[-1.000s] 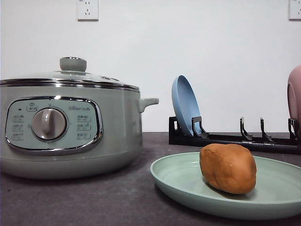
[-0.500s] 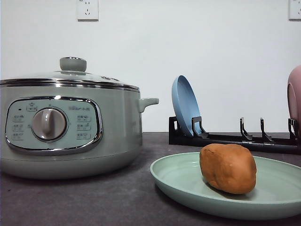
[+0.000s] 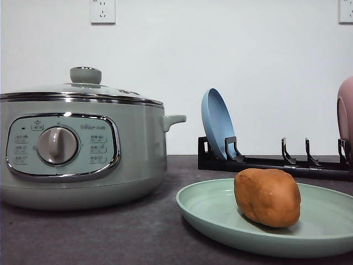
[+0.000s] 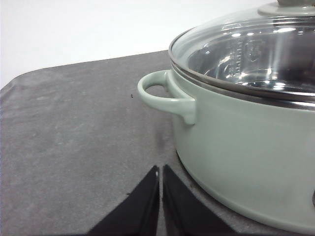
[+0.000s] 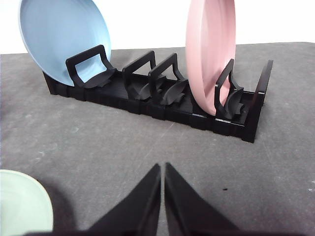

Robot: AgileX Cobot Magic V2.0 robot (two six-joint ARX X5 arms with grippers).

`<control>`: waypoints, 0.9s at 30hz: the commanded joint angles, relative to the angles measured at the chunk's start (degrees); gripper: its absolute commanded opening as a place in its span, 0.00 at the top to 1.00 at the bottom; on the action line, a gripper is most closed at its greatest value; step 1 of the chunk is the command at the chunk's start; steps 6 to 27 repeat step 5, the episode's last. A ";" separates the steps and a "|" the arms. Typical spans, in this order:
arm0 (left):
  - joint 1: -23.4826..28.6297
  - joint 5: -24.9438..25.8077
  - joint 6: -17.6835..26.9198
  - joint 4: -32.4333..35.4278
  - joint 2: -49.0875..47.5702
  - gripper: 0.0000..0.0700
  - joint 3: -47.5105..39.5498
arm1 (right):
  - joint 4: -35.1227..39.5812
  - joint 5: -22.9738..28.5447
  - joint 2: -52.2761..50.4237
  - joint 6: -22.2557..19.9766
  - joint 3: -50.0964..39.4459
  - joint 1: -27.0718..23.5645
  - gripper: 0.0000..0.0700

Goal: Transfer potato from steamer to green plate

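Potato (image 3: 267, 197) on green plate (image 3: 209, 212) (mid-plate)

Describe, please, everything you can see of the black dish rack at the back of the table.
The long, low black plastic-looking dish rack stands on the dark grey tabletop near the white wall, behind the pale mint-green round plate. It has a ribbed base with pairs of curved upright holders. A round light-blue plate stands on edge in its slot at one end, and a round pink dish stands on edge near the other end. The middle slots are empty.
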 commanded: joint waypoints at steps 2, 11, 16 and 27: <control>0.02 0.04 -0.15 -0.57 -0.13 1.00 -1.01 | 0.57 0.04 -0.15 -0.07 -0.26 -0.02 1.00; 0.04 0.04 -0.15 -0.57 -0.13 1.00 -1.01 | 0.57 0.07 -0.15 -0.07 -0.26 -0.02 1.00; 0.04 0.04 -0.15 -0.57 -0.13 1.00 -1.01 | 0.57 0.07 -0.15 -0.07 -0.26 -0.02 1.00; 0.04 0.04 -0.15 -0.57 -0.13 1.00 -1.01 | 0.57 0.07 -0.15 -0.07 -0.26 -0.02 1.00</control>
